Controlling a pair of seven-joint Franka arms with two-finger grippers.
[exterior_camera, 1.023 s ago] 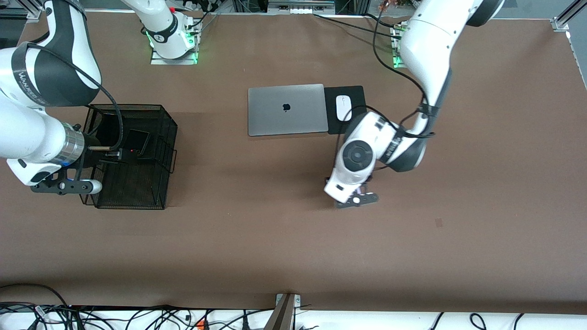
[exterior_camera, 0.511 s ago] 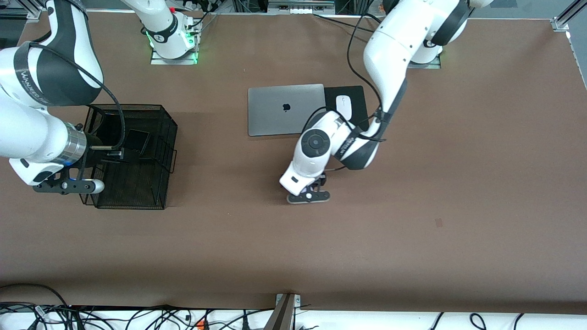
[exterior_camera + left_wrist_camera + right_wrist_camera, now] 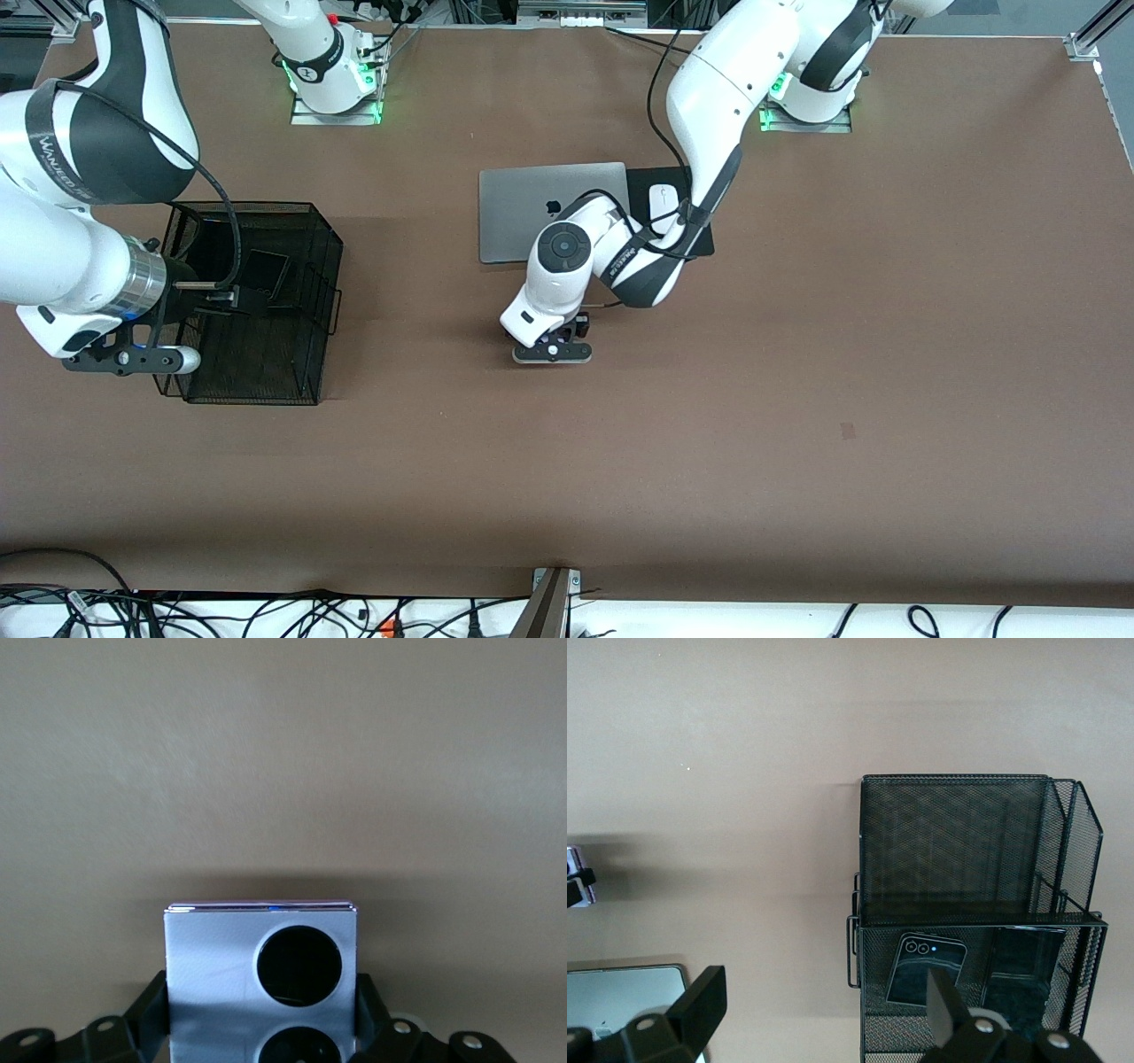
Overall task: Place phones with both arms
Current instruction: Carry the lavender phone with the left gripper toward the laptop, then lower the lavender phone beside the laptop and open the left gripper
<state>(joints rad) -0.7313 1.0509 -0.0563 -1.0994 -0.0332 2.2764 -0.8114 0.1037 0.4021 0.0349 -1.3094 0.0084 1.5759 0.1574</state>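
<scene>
Two white arms share a brown worktop (image 3: 797, 399). The right arm (image 3: 80, 177) waits over the black mesh organiser (image 3: 266, 377) at its own end of the worktop. The left arm (image 3: 718, 97) reaches across the silver laptop (image 3: 514, 213) with its wrist low over bare worktop.

That organiser already holds two of the three phones, lying side by side in one compartment: a long black slab (image 3: 1023, 961) and a dark square flip phone (image 3: 924, 967). The right tool (image 3: 824, 1005) hangs above them, jaws wide and holding nothing.

Beside the closed laptop lies a black mouse pad (image 3: 700, 244) with a white mouse (image 3: 660, 206), partly hidden by the left arm's forearm.

Smallest is the third phone, the lavender-white flip phone (image 3: 221, 966), gripped by its two side edges in the left tool (image 3: 551, 341) and carried clear of the surface, its two black lenses facing the wrist camera.

I judge the step in hand to be the setting down of this last phone on the bare worktop. The next move calls for opening the left tool to release the phone there.

As for writing, the laptop lid bears a dark Apple logo. Lettering on the arms' dark bands cannot be made out.
</scene>
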